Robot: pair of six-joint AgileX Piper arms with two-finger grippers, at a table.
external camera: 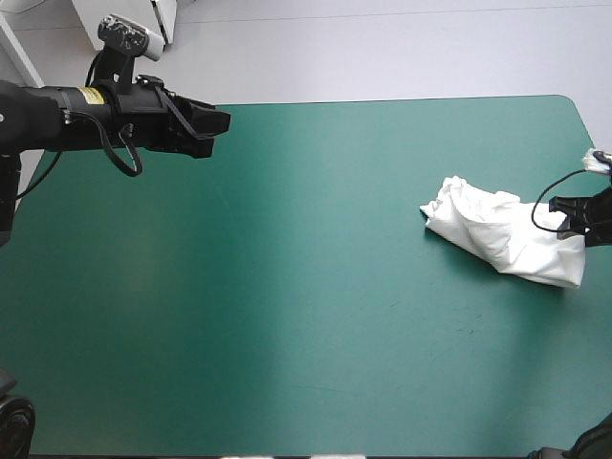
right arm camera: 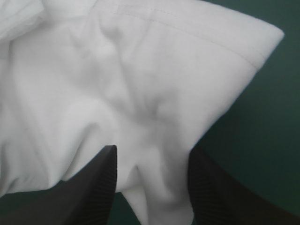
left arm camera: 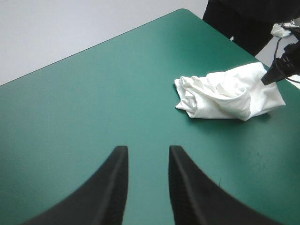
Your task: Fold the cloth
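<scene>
The white T-shirt [external camera: 502,234] lies as a crumpled heap on the teal-green table [external camera: 287,287], close to its right edge. My right gripper [external camera: 564,215] is low at the heap's right end. In the right wrist view the gripper [right arm camera: 152,157] is open, its black fingers astride a fold of the T-shirt [right arm camera: 140,79], with a hemmed edge ahead of them. My left gripper [external camera: 220,121] hangs raised over the far left corner, far from the cloth. It is open [left arm camera: 146,152] with nothing between its fingers, and the T-shirt [left arm camera: 225,96] and the right gripper [left arm camera: 274,75] lie well ahead of it.
The teal-green cover stretches bare from the heap toward the left and front edges. The table's rounded far right corner [external camera: 569,100] is just beyond the T-shirt.
</scene>
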